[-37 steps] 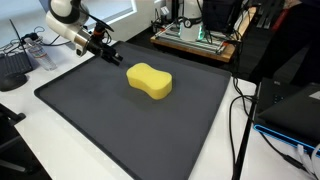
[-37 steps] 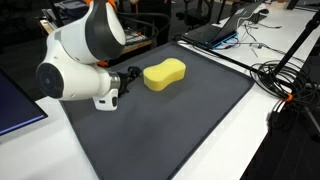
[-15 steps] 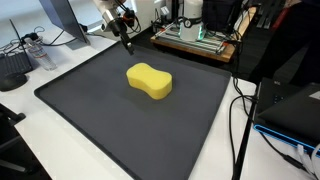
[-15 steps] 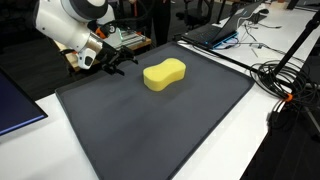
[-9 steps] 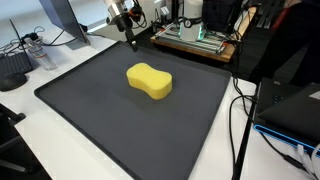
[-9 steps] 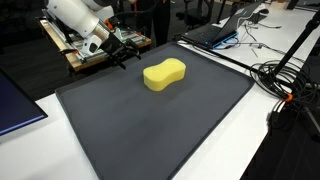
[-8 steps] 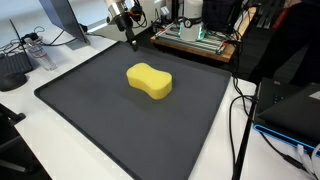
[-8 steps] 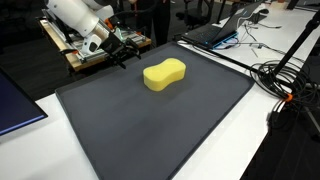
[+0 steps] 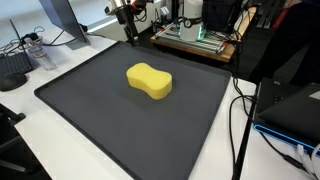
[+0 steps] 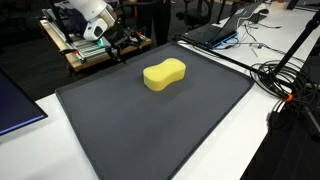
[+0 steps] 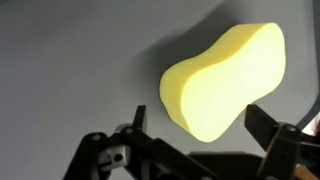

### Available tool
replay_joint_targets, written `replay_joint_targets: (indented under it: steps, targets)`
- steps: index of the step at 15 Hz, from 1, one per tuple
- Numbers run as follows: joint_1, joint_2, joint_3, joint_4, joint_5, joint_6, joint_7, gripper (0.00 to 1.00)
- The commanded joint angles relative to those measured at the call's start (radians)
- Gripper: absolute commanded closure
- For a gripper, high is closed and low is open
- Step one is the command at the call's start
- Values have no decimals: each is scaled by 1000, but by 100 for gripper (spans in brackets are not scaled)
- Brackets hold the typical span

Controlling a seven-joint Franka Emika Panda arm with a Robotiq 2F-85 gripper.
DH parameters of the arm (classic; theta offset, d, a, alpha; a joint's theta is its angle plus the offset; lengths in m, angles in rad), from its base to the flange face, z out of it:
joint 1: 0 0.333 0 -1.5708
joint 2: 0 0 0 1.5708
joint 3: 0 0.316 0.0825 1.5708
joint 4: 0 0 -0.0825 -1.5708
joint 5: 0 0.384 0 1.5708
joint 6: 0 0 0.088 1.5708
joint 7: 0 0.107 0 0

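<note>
Where my gripper (image 9: 130,36) hangs: above the mat, up in the air, to the side of the sponge and higher than it. Both exterior views show it there.
Claw: wide. In the wrist view I see the two black fingers (image 11: 268,138) standing far apart at the bottom of the picture, with no contact to anything.
Sponge (image 9: 149,81): yellow, with a narrow waist (a shape like a peanut). It lies flat on the mat, a little toward the far side from the middle.
Sponge and gripper: well apart. In the wrist view the sponge (image 11: 222,78) appears between the lines of the two fingers, but it lies lower, on the mat.
Mat (image 9: 95,120): dark grey, rectangular, it covers most of the white table (image 9: 22,140).
Sponge in an exterior view (image 10: 165,74): its long side is turned at an angle to the mat edges.
Around: black cables (image 10: 284,76) lie on the table beside the mat, and a laptop (image 10: 216,30) stands behind the mat's corner.
</note>
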Motion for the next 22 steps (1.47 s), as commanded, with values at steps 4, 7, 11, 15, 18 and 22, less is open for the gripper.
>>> replay_joint_targets:
  steps: [4,7,11,15,18,22]
  targets:
    - [80,-326,52,-151,-339,11,298,0]
    - [121,-416,110,-147,-451,9,376,0]
    - [195,-464,190,-114,-581,-5,384,0]
    - [244,-449,187,-99,-599,-1,386,0]
    - [244,-446,176,-99,-598,-1,386,0]
    - [260,-417,181,-70,-643,12,305,0]
